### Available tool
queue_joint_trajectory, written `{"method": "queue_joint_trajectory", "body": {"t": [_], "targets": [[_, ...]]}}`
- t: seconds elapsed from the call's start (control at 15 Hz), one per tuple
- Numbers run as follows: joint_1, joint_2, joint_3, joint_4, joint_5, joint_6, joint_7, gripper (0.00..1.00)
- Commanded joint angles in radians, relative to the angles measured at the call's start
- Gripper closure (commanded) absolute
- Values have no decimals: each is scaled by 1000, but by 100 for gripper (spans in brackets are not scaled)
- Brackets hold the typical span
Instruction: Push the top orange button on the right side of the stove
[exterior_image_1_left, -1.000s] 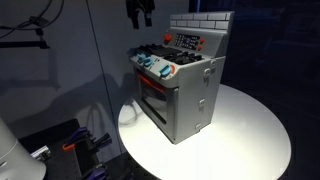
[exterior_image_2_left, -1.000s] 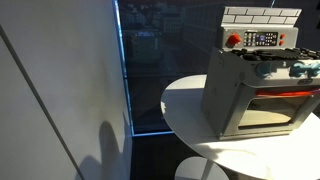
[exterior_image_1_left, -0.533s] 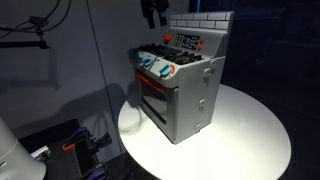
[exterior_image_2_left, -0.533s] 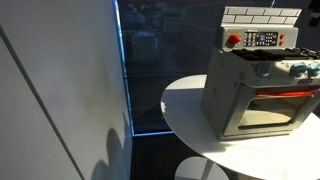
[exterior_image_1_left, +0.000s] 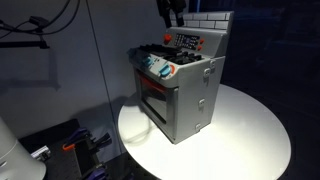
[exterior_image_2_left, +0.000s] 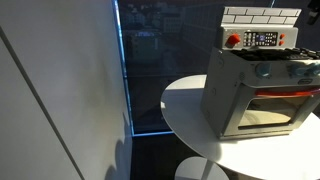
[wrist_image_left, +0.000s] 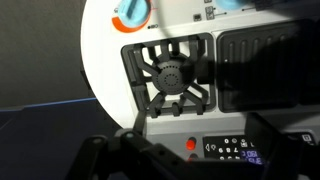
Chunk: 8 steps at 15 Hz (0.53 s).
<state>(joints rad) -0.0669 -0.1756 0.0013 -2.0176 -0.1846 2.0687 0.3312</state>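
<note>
Above the stove's rear edge, pincer apart and empty, button untouched.

In an exterior view the gripper (exterior_image_1_left: 172, 19) hangs clear of the stove (exterior_image_1_left: 185, 90), close to the white brick-pattern back (exterior_image_1_left: 205, 20). In the wrist view its dark fingers (wrist_image_left: 290, 150) stand wide apart with nothing between them. The red-orange button (wrist_image_left: 191, 144) lies below, just beside the dark button panel (wrist_image_left: 235, 147) and behind the burner (wrist_image_left: 170, 75). The stove stands upright on the round white table (exterior_image_1_left: 250, 130), toward one edge. Judged risks:
- With the jaws this wide, a descent centred on the button could straddle it and press nothing.
- A finger slightly off line would strike the panel keys or the burner grate.
- A finger may catch the brick back.
- Any sideways push could slide the stove, probably light, across the smooth top toward the edge.
</note>
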Motion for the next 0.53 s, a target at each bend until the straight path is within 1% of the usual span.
{"method": "queue_joint_trajectory", "body": {"t": [0.0,0.47], "targets": [[-21,19,-22,5,6,49,43,0],[-50,56,-38,-14,-26,151,173,0]]}}
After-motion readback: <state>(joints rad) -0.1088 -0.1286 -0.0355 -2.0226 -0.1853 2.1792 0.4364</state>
